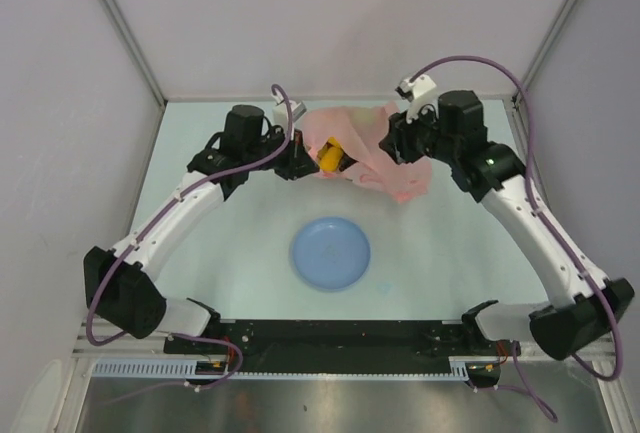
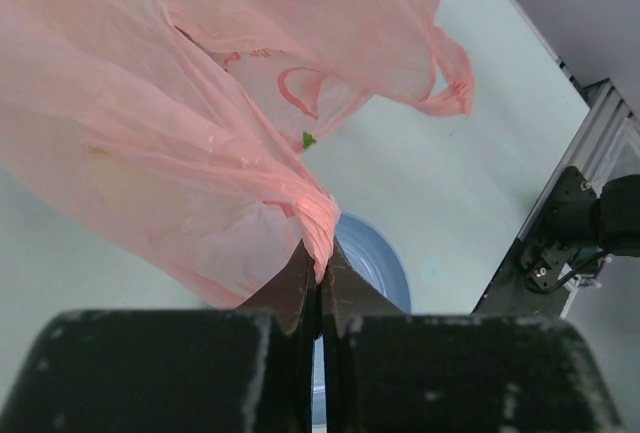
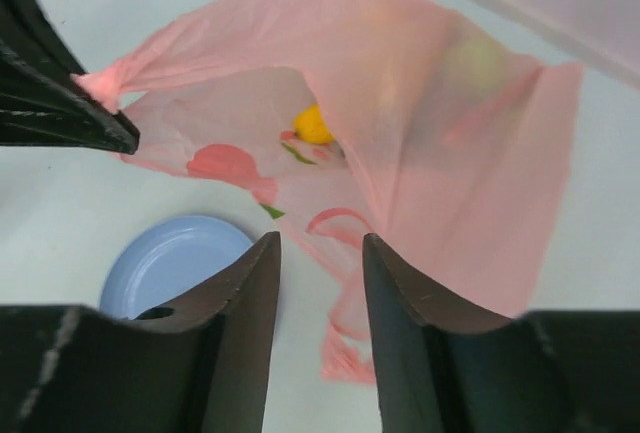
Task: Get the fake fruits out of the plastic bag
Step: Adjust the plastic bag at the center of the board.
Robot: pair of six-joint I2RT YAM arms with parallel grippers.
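Observation:
The pink plastic bag [image 1: 375, 148] lies at the back middle of the table, partly lifted. My left gripper [image 1: 300, 160] is shut on a bunched edge of the bag [image 2: 318, 228] and holds it up. A yellow fruit [image 1: 330, 156] shows in the bag's mouth, also in the right wrist view [image 3: 312, 125]. A pale green-yellow shape [image 3: 480, 58] shows dimly through the plastic. My right gripper [image 3: 320, 243] is open and empty, above the bag's right side [image 3: 450, 153] near a loose handle [image 3: 345, 353]. The other fruits are hidden.
A round light blue plate [image 1: 330, 253] sits in the middle of the table, in front of the bag, also in both wrist views [image 2: 375, 263] [image 3: 170, 263]. The left gripper's fingers [image 3: 60, 103] show at the right wrist view's upper left. Walls enclose the table.

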